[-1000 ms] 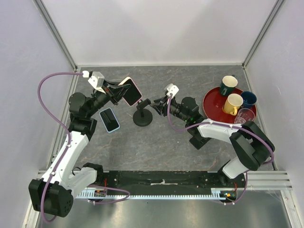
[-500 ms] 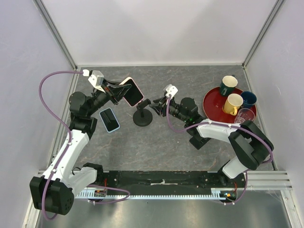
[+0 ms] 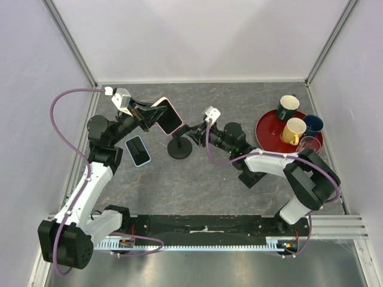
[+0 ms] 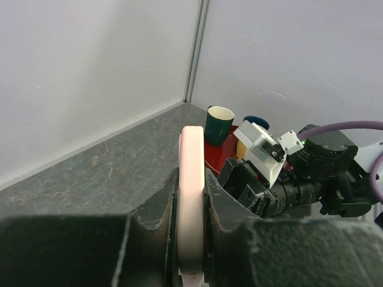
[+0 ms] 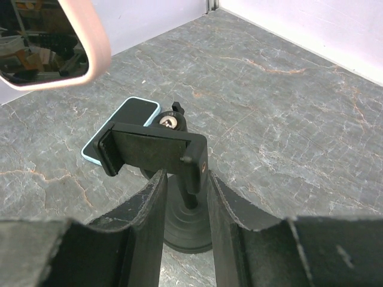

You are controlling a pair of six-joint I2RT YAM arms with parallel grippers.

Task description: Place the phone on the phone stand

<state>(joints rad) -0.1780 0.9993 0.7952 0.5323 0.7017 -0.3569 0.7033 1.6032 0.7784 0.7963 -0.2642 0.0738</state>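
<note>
The pink-cased phone (image 3: 167, 116) is held in the air, tilted, by my left gripper (image 3: 149, 118), which is shut on it. In the left wrist view the phone's pink edge (image 4: 191, 149) stands between the two fingers (image 4: 157, 206). The black phone stand (image 3: 179, 147) stands on its round base just below and right of the phone. My right gripper (image 3: 192, 128) is at the stand's clamp. In the right wrist view its jaws (image 5: 185, 173) are narrowly open astride the clamp's right end (image 5: 196, 158) and post. The phone's corner (image 5: 90, 57) shows at top left.
A light-blue phone (image 3: 137, 150) lies flat left of the stand, also in the right wrist view (image 5: 122, 128). A red tray (image 3: 267, 129) with several cups and a glass sits at right. A black wedge stand (image 3: 247, 177) lies under the right arm.
My right gripper has moved left, up to the stand's clamp. My left gripper with the pink phone has hardly moved.
</note>
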